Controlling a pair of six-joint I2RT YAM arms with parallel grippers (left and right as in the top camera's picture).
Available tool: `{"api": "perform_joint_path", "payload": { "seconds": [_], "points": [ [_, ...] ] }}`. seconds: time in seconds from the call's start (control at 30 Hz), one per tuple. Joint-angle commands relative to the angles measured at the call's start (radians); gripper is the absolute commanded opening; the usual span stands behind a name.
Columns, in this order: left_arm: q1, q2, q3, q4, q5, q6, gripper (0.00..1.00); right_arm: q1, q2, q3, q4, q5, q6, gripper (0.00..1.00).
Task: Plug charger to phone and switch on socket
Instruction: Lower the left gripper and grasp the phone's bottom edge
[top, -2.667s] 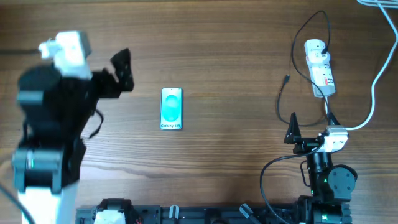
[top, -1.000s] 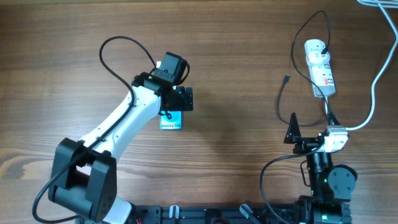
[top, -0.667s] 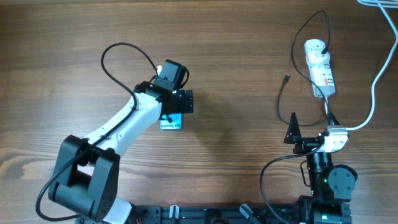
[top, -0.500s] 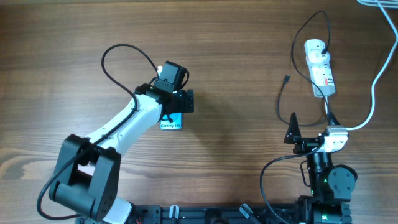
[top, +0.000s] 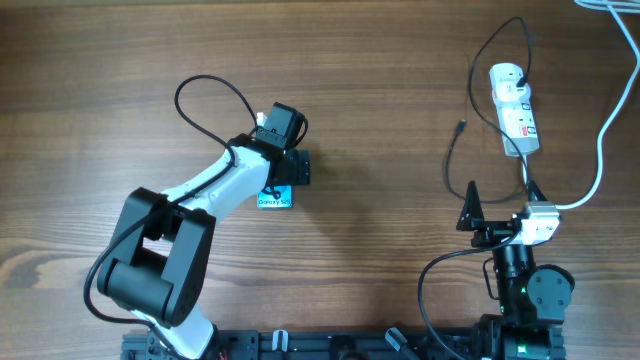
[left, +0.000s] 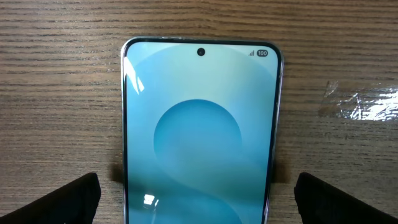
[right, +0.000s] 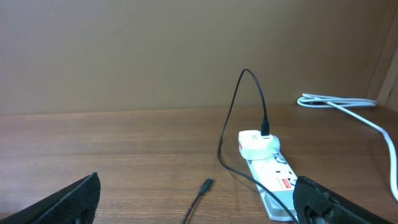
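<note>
The phone (top: 275, 199) lies flat on the wooden table, cyan screen up, its top part under my left gripper (top: 293, 166). In the left wrist view the phone (left: 200, 124) fills the middle, and my left gripper (left: 199, 208) is open with one finger on each side of it, not touching. The white socket (top: 515, 110) lies at the far right with the charger's black plug (top: 522, 76) in it. The charger's connector tip (top: 460, 127) lies loose on the table. My right gripper (top: 496, 205) is open and empty, near the front edge. The right wrist view shows the socket (right: 273, 171) and the connector tip (right: 206, 185) ahead of my right gripper (right: 199, 205).
A thick white cord (top: 605, 130) runs from the socket off the far right edge; it also shows in the right wrist view (right: 348, 109). A strip of clear tape (left: 360, 102) is stuck on the table right of the phone.
My left arm has swung in from the far left to above the phone, and settled over its top part. The right arm, charger and socket have not moved.
</note>
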Motion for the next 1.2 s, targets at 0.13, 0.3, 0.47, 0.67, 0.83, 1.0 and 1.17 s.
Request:
{"api": "perform_joint_path", "payload": {
  "seconds": [0.13, 0.3, 0.47, 0.67, 0.83, 1.0, 1.17],
  "points": [
    [-0.004, 0.014, -0.007, 0.004, -0.020, -0.010, 1.00, -0.007, -0.008, -0.002, 0.004, 0.006, -0.012, 1.00],
    [-0.004, 0.014, -0.007, 0.008, -0.020, -0.010, 1.00, -0.007, -0.008, -0.002, 0.004, 0.006, -0.012, 1.00],
    [-0.004, 0.022, -0.007, 0.011, -0.020, -0.010, 1.00, -0.007, -0.008, -0.002, 0.004, 0.006, -0.012, 1.00],
    [-0.004, 0.083, -0.007, 0.025, -0.003, -0.045, 1.00, -0.007, -0.008, -0.002, 0.004, 0.006, -0.012, 1.00],
    [-0.004, 0.098, -0.007, 0.007, 0.014, -0.046, 1.00, -0.007, -0.008, -0.002, 0.004, 0.006, -0.012, 1.00],
    [-0.004, 0.098, -0.007, -0.024, 0.013, -0.031, 1.00, -0.007, -0.008, -0.002, 0.003, 0.006, -0.012, 1.00],
    [-0.004, 0.098, -0.007, -0.026, 0.013, -0.031, 0.95, -0.007, -0.008, -0.002, 0.004, 0.006, -0.012, 1.00]
  ]
}}
